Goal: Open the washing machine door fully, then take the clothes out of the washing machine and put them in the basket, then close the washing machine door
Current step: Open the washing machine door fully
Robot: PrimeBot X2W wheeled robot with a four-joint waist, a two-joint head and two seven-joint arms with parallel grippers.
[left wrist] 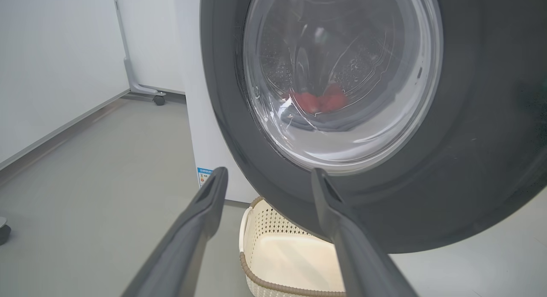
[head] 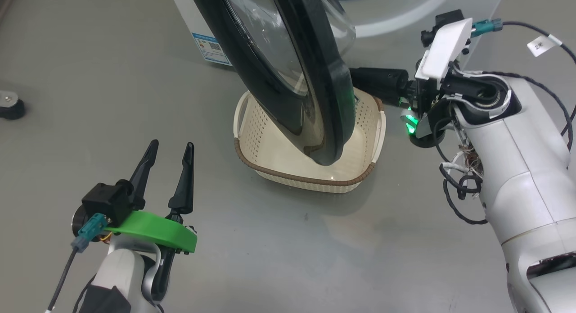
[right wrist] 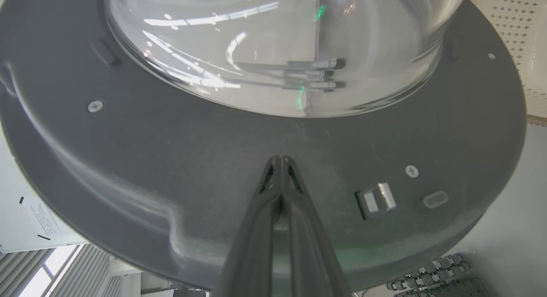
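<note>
Nearest in the head view, at 7 o'clock, the left gripper (head: 172, 143) hangs over bare grey floor (head: 279, 250) with its two dark fingers spread apart and nothing between them, pointing toward 12. It is well apart from the basket and the door.

At 4 o'clock the pale right forearm (head: 517, 169) rises toward 2 o'clock, and its fingers run toward 9 o'clock and vanish behind the door's edge. In the right wrist view the right gripper (right wrist: 280, 160) has its fingers pressed together, holding nothing. The tips look to be against the door's grey inner face, just below the glass bowl (right wrist: 273, 40) – whether they truly touch I cannot tell.

At the centre the cream basket (head: 315, 181) sits on the floor, its visible floor bare. The washing machine door (head: 326, 79) stands swung partly out, seen nearly edge-on, coming down from 12 o'clock so that its lower rim hangs over the basket's inside.

Farther back, at 11 o'clock, is the white washing machine (head: 193, 15) with its blue label (head: 210, 47) near the base. In the left wrist view the clothes (left wrist: 320, 101) show as a red heap seen through the door's glass – low in the drum, just above centre.
</note>
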